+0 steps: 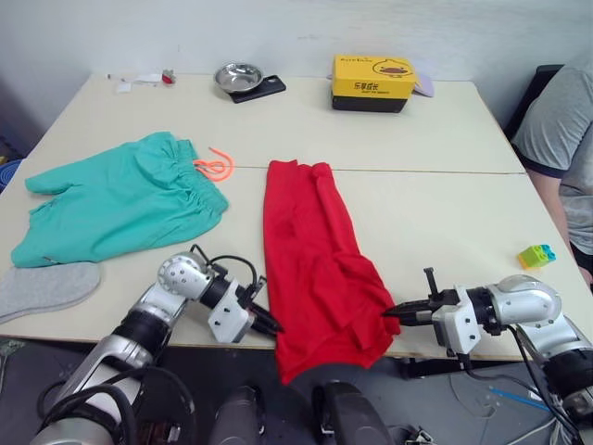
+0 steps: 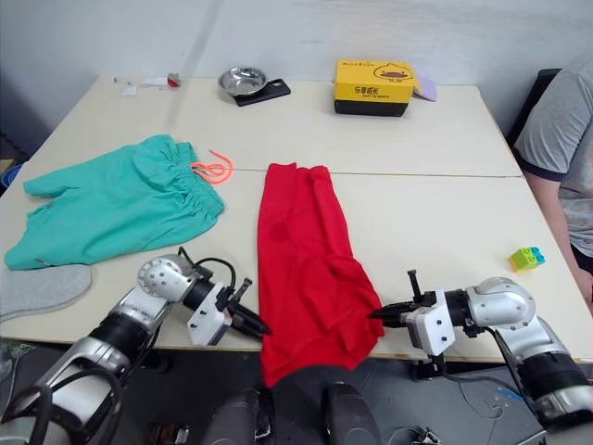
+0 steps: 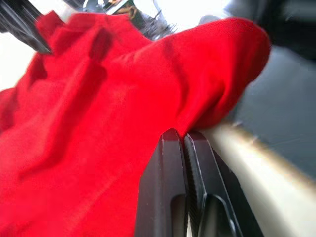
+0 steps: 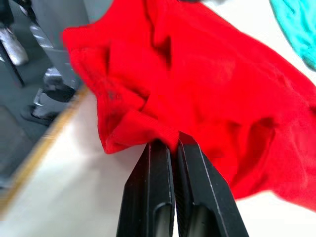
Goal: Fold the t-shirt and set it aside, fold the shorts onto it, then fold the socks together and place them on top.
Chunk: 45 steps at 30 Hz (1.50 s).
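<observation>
Where the red t-shirt lies folded into a long strip down the middle of the pale surface, its lower end spills over the near edge and hangs there. The left gripper sits at the strip's left side, low by that edge, its jaws pressed together with the red cloth right at their tips. The right gripper comes in from the other side, jaws likewise narrowed shut, the tips meeting a bunched fold of the shirt; whether either really pinches cloth I cannot tell. The teal-green shorts lie spread flat well to the left, their orange drawstring curling out beside the waistband. A grey sock rests just below the shorts at the left edge. Farther back stand a yellow box and a metal bowl, and a small toy block sits near the right edge, by a seated person's arm
</observation>
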{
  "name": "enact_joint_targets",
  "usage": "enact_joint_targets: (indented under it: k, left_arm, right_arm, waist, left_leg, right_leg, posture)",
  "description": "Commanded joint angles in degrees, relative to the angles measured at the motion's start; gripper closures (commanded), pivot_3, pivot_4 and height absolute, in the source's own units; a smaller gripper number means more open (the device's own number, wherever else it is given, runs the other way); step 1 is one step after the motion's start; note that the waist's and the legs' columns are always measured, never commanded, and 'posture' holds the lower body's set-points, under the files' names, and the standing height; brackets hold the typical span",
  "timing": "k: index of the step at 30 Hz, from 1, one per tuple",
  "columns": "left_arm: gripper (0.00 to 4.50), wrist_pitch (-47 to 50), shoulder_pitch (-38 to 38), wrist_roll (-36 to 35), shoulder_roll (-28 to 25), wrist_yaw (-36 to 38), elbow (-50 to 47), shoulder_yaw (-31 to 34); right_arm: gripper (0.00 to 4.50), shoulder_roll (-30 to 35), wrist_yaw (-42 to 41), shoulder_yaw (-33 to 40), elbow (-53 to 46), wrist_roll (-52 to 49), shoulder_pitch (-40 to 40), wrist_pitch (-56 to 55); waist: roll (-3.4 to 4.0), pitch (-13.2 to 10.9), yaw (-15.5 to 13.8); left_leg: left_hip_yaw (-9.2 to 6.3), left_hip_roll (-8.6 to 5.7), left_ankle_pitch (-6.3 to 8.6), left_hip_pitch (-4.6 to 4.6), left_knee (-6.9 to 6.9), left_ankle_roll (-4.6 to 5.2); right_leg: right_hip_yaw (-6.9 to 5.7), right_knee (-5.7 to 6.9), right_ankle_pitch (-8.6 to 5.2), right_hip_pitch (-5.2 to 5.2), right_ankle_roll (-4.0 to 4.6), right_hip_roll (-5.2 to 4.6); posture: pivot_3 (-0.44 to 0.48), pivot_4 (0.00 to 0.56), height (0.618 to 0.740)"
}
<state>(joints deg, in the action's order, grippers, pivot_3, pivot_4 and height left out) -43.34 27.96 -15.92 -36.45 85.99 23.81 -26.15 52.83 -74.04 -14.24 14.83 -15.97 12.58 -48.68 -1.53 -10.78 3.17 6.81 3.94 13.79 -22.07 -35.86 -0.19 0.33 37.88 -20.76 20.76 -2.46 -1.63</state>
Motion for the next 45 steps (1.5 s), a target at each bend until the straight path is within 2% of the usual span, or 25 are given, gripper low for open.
enact_joint_targets:
  k: [1, 5, 9, 17, 19, 22, 24, 27, 31, 34, 36, 39, 45]
  left_arm:
    - [4.49, 6.7, -3.5, -4.6, -3.8, 2.1, -7.9, 2.7]
    - [4.49, 12.0, -7.6, -6.7, -7.1, 1.1, -13.8, 5.5]
    - [4.49, 15.4, -11.0, -6.8, -8.9, 0.8, -17.6, 7.1]
    - [4.49, 20.2, -13.6, -5.9, -9.8, 0.4, -20.3, 8.6]
    - [4.49, 25.6, -14.2, -8.4, -11.1, 0.4, -22.3, 10.0]
    - [4.49, 40.2, -14.1, -15.1, -14.4, -0.7, -26.2, 12.9]
    - [4.49, 50.8, -13.3, -20.4, -16.5, -1.6, -28.3, 15.1]
    - [4.49, 61.2, -10.2, -24.7, -17.3, -3.1, -26.8, 18.8]
    - [4.49, 72.3, -2.6, -28.7, -13.5, -9.4, -20.9, 23.7]
    - [4.49, 79.1, 4.4, -28.3, -9.7, -14.6, -13.7, 25.3]
    - [4.49, 80.7, 9.1, -27.3, -5.8, -18.8, -7.9, 26.9]
    - [4.49, 77.9, 15.7, -21.5, -0.4, -26.6, 2.3, 27.3]
    - [4.49, 70.3, 22.9, -13.5, 5.9, -33.3, 15.6, 28.2]
  right_arm:
    - [4.50, 3.6, 0.3, 3.7, -8.4, -5.2, -4.7, 6.0]
    - [4.50, 6.3, 0.6, 6.1, -15.8, -7.5, -10.9, 12.7]
    - [4.50, 6.4, 0.8, 8.1, -19.4, -6.8, -15.6, 13.9]
    - [4.50, 5.4, 1.1, 8.1, -23.3, -6.3, -18.5, 17.4]
    - [4.50, 6.2, 0.9, 8.8, -25.5, -9.1, -19.0, 21.5]
    - [4.50, 8.0, 1.0, 10.7, -29.7, -15.1, -18.0, 31.1]
    - [4.50, 8.3, 1.9, 12.0, -31.9, -19.1, -16.1, 37.9]
    - [4.50, 7.6, 3.9, 12.7, -32.5, -23.7, -9.8, 48.7]
    - [4.50, 2.3, 9.1, 11.0, -28.2, -26.0, 3.1, 61.6]
    - [4.50, -4.2, 14.8, 9.6, -21.3, -22.4, 13.0, 67.4]
    - [4.50, -7.8, 17.2, 8.6, -16.4, -19.5, 18.3, 70.1]
    - [4.50, -13.1, 20.8, 5.9, -7.5, -13.7, 26.1, 73.5]
    - [4.50, -22.0, 25.2, 4.2, 9.0, -3.0, 36.2, 67.4]
  waist:
    - [0.02, 0.0, -0.1]
    - [0.03, 0.0, -0.2]
    - [0.03, 0.0, -0.2]
    - [0.02, 0.0, -0.4]
    - [0.01, 0.0, -0.3]
    - [0.02, -0.1, -0.2]
    - [0.02, -0.1, -0.1]
    - [-0.02, -0.1, -0.2]
    - [-0.05, -0.2, -0.3]
    - [-0.08, -0.2, -0.2]
    - [-0.08, -0.2, -0.3]
    - [-0.09, -0.2, -0.5]
    - [-0.10, -0.2, -0.4]
  left_leg:
    - [-0.03, 0.00, 0.00, -0.01, -0.01, 0.00]
    - [-0.11, -0.02, 0.01, 0.01, -0.06, 0.00]
    - [-0.12, -0.08, 0.02, -0.02, -0.04, 0.02]
    - [-0.12, -0.08, 0.04, -0.04, 0.01, 0.00]
    - [-0.11, -0.06, 0.05, -0.07, 0.04, -0.01]
    - [-0.11, -0.06, 0.05, -0.08, 0.08, -0.01]
    - [-0.12, -0.06, 0.05, -0.10, 0.09, -0.02]
    - [-0.17, -0.06, 0.05, -0.10, 0.10, -0.02]
    - [-0.17, -0.07, 0.00, -0.27, 0.06, -0.02]
    - [-0.16, -0.11, -0.02, -0.55, -0.01, -0.04]
    - [-0.15, -0.13, -0.05, -0.91, -0.11, -0.07]
    - [-0.04, -0.12, -0.18, -1.25, -0.30, -0.28]
    - [0.26, -0.11, -0.33, -1.95, -0.49, -0.50]
  right_leg:
    - [-0.01, 0.01, 0.00, 0.01, 0.00, 0.00]
    - [-0.05, -0.02, 0.00, -0.12, 0.00, -0.07]
    - [-0.06, -0.07, -0.01, -0.10, 0.02, -0.14]
    - [-0.07, -0.13, -0.03, -0.07, 0.05, -0.11]
    - [-0.07, -0.13, -0.04, -0.03, 0.07, -0.10]
    - [-0.06, -0.13, -0.04, -0.02, 0.07, -0.10]
    - [-0.07, -0.11, -0.04, 0.01, 0.07, -0.10]
    - [-0.10, -0.12, -0.04, 0.02, 0.06, -0.10]
    - [-0.10, -0.09, -0.03, 0.22, 0.04, -0.10]
    - [-0.09, -0.02, -0.02, 0.53, 0.01, -0.09]
    - [-0.10, 0.08, 0.01, 0.88, -0.04, -0.06]
    - [-0.04, 0.16, -0.03, 1.21, -0.16, -0.01]
    - [0.14, 0.48, -0.04, 2.05, -0.27, 0.05]
  posture:
    - [0.000, 0.150, 0.740]
    - [0.000, 0.150, 0.740]
    - [0.000, 0.150, 0.740]
    - [0.000, 0.150, 0.740]
    - [0.000, 0.150, 0.740]
    - [0.000, 0.150, 0.740]
    - [0.000, 0.150, 0.740]
    - [0.000, 0.150, 0.740]
    - [0.000, 0.150, 0.740]
    - [0.000, 0.150, 0.740]
    - [0.000, 0.150, 0.740]
    - [0.000, 0.150, 0.740]
    - [0.000, 0.150, 0.740]
